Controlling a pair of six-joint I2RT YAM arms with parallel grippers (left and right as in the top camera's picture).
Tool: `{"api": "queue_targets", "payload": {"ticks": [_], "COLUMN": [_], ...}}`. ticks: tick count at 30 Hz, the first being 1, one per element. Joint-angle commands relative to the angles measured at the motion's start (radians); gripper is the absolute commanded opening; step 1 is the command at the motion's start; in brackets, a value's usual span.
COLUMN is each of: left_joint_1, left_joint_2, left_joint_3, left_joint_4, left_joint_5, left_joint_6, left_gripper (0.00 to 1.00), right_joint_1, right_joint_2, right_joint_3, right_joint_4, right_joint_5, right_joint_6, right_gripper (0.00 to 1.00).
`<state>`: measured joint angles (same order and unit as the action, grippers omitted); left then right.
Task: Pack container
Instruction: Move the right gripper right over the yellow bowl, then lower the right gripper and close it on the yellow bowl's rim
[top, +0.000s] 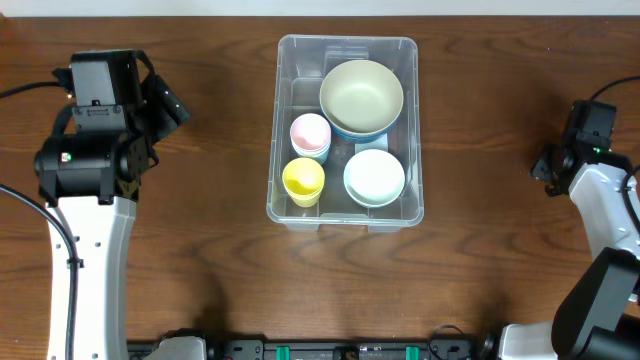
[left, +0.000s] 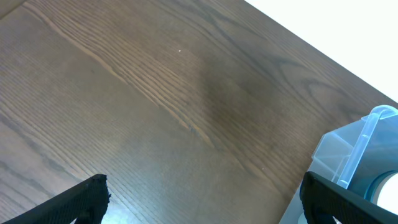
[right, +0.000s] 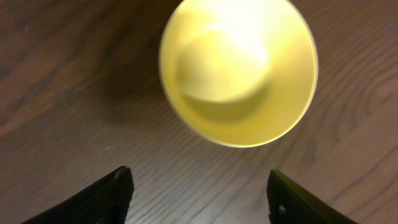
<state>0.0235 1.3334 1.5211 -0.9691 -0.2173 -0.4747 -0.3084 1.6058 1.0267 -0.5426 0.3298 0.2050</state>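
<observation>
Container (top: 300, 85) — clear bin, centre of table (top: 200, 250), holding two bowls (top: 361, 95) and two cups (top: 310, 133) — between both arms and apart from them; left gripper (left: 204, 183) spread wide above the wood, right gripper (right: 199, 173) spread, blurred yellow cup (right: 239, 68) just beyond its fingers, ungripped.

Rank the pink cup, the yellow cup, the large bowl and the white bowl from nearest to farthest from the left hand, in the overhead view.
From the left hand:
1. The pink cup and the yellow cup, at the container's left wall: too close to call.
2. The large pale green bowl, upper right.
3. The white bowl, lower right.
</observation>
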Motion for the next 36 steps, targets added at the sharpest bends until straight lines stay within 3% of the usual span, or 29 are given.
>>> {"api": "queue_targets", "payload": {"ticks": [1,21,36], "left_joint_1": [0.003,0.003,0.003], "left_joint_2": [0.005,0.005,0.005], "left_joint_3": [0.012,0.012,0.012], "left_joint_4": [-0.002,-0.002,-0.002], "left_joint_5": [-0.016,-0.016,-0.016], "left_joint_6": [-0.002,-0.002,-0.002], "left_gripper": [0.98,0.98,0.98], "right_joint_1": [-0.021,-0.072,-0.08], "right_joint_2": [0.001,0.03,0.244], "right_joint_3": [-0.004,-0.004,-0.004], "right_joint_4": [0.025,0.218,0.27], "right_joint_5": [0.048,-0.177,-0.178], "right_joint_6": [0.007,-0.208,-0.205], "right_gripper": [0.78,0.75,0.76]}}
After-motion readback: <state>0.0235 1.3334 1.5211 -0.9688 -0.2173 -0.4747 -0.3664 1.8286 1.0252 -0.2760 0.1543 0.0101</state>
